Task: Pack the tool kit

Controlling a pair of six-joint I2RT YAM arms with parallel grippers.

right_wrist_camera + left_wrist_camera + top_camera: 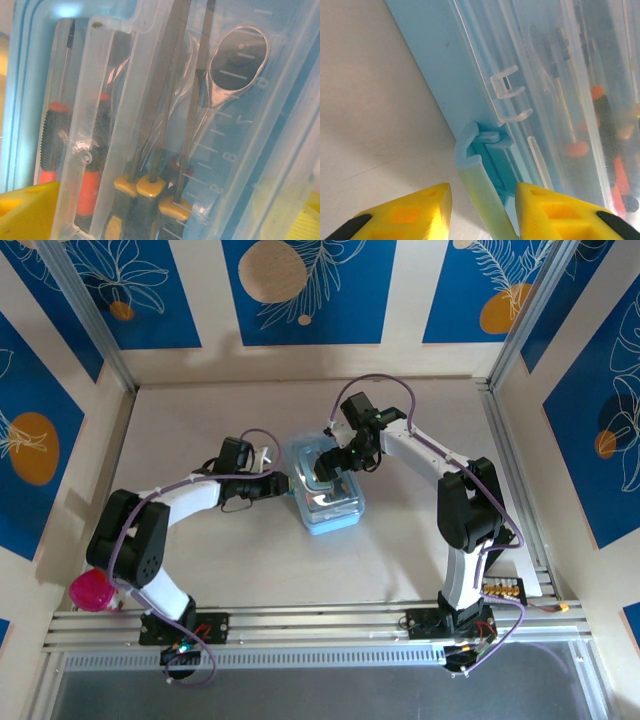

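1. The tool case [335,515] is sitting at the centre of the top view on the table [400,560]. Its clear lid [150,75] is lying down over the tools. Can't tell whether it's latched.
2. The left gripper [287,483] is sitting at the case's left edge. In the left wrist view its jaws are standing partway open, straddling the teal latch [495,150] flap, pale along its edge. A gap is showing on the left finger's side, so it's gripping nothing.
3. The right gripper [332,470] is hanging over the upper part of the lid with jaws wide, holding nothing. Can't tell whether it's touching the lid.
4. Showing through the lid in the right wrist view:
   - red/black screwdrivers [55,135] at left
   - yellow-collared drivers [150,185] at bottom centre
   - wrench [235,65] at upper right
5. Handling, my read:
   - The thin plastic shell is light, but the steel tools are adding weight and may be shifting inside.
   - The lid and walls are probably flexing, and the surface is slick.
   - The latch tab is small and likely brittle.
6. Grip points, my read:
   - Take the latch flap, or pinch the rim beside the latch.
   - Press the lid near its edge, not mid-panel.
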